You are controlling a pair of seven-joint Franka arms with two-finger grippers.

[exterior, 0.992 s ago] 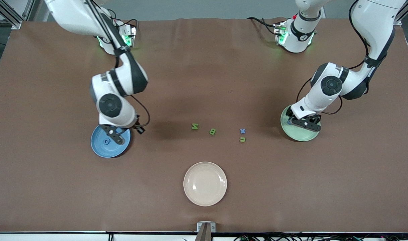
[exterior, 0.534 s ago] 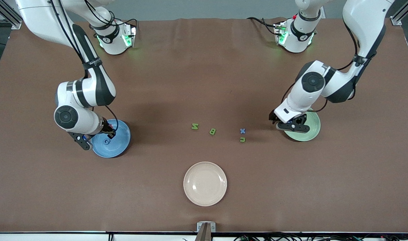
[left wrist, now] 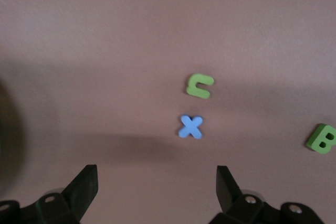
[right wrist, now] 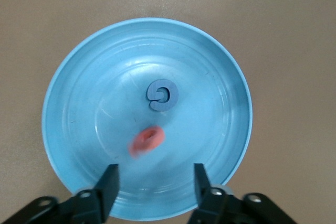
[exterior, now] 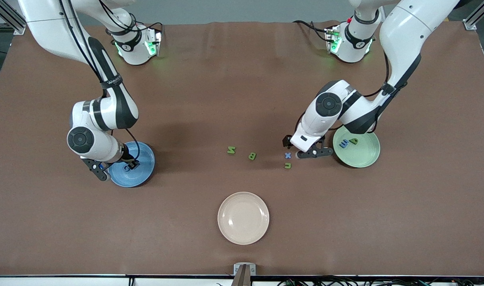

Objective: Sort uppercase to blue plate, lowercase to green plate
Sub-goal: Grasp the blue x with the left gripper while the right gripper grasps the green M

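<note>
The blue plate (exterior: 141,174) (right wrist: 79,77) lies toward the right arm's end of the table. A blue G (right wrist: 162,95) lies in it, and beside the G a red-pink Q (right wrist: 147,140) shows blurred, still falling toward the plate. My right gripper (exterior: 115,169) (right wrist: 155,184) hangs open and empty over the plate's rim. My left gripper (exterior: 307,153) (left wrist: 156,182) is open and empty, low beside the blue x (exterior: 288,155) (left wrist: 190,127). The green n/u (exterior: 288,165) (left wrist: 200,86) lies just nearer the camera. The green plate (exterior: 367,159) holds a blue m (exterior: 344,143) and a green looped letter (exterior: 353,140).
A green N (exterior: 231,150) and a green B (exterior: 252,156) (left wrist: 322,138) lie on the brown table mid-way between the two plates. A cream plate (exterior: 243,234) sits nearer the camera, in the middle.
My right gripper swung to the blue plate's rim and opened, letting go of the red-pink Q. My left gripper left the green plate and moved over to the blue x.
</note>
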